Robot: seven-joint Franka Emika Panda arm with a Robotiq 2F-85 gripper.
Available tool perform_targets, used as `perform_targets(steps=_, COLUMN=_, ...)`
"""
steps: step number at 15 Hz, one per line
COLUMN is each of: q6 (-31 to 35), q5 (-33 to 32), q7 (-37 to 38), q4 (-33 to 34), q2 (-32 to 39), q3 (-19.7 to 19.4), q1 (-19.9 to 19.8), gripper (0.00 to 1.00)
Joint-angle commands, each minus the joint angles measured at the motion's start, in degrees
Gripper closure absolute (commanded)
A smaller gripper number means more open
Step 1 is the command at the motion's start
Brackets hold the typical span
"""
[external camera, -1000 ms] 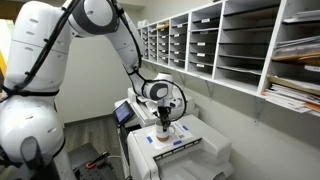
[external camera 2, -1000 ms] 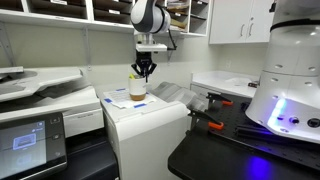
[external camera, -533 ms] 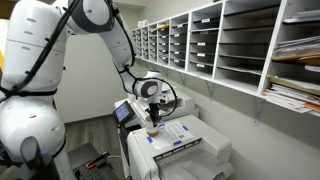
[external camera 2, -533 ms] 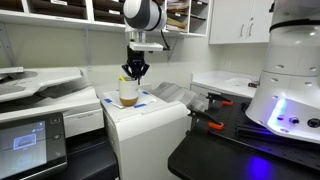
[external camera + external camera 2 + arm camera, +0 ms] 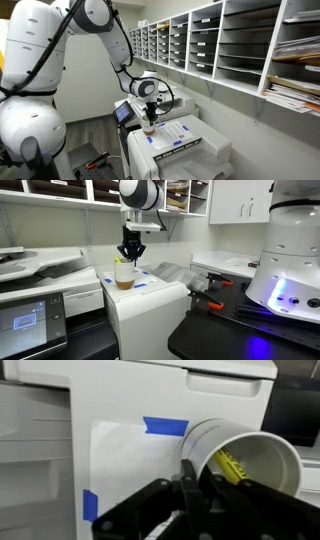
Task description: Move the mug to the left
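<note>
The gripper [image 5: 129, 259] has its jaws pinched on the rim of the mug [image 5: 124, 276], over the white printer [image 5: 150, 315]. A paper sheet [image 5: 130, 465] there has blue tape [image 5: 165, 427]. The wall shelves [image 5: 240, 45] hold papers.

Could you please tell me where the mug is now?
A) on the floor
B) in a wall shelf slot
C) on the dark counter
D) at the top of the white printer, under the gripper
D: in an exterior view the mug is at the top of the white printer, directly below the gripper, which grips its rim.
</note>
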Motion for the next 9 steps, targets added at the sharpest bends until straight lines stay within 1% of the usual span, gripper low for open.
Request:
perform_targets(steps=1, q6=0.05, q5=0.46, q7=-1.29, q4=0.20, q2=-0.33, q3=-0.54, q1=0.54, gripper=0.64)
perform_targets(steps=2, q6=0.12, q5=0.41, q7=-1.20, q4=0.21, q2=-0.30, q3=-0.60, q1=0.56, gripper=0.62)
perform_targets(steps=3, q6=0.06, q5=0.34, q7=-1.14, q4=0.28, q2=-0.35, q3=-0.69, q1=0.56, gripper=0.56)
perform_targets(steps=6, q6=-0.17, q5=1.14, q7=-2.33, q4=0.00, q2=-1.03, q3=-0.14, q1=0.05, gripper=0.33)
perform_targets(steps=8, q6=-1.18, q5=3.08, q7=-5.05, q4=-0.50, q2=-2.35, q3=1.07, q1=-1.04, gripper=0.19)
perform_targets(steps=9, q6=-1.88, q5=3.67, q7=-5.99, q4=-0.61, q2=-2.96, q3=1.27, q1=-1.25, gripper=0.11)
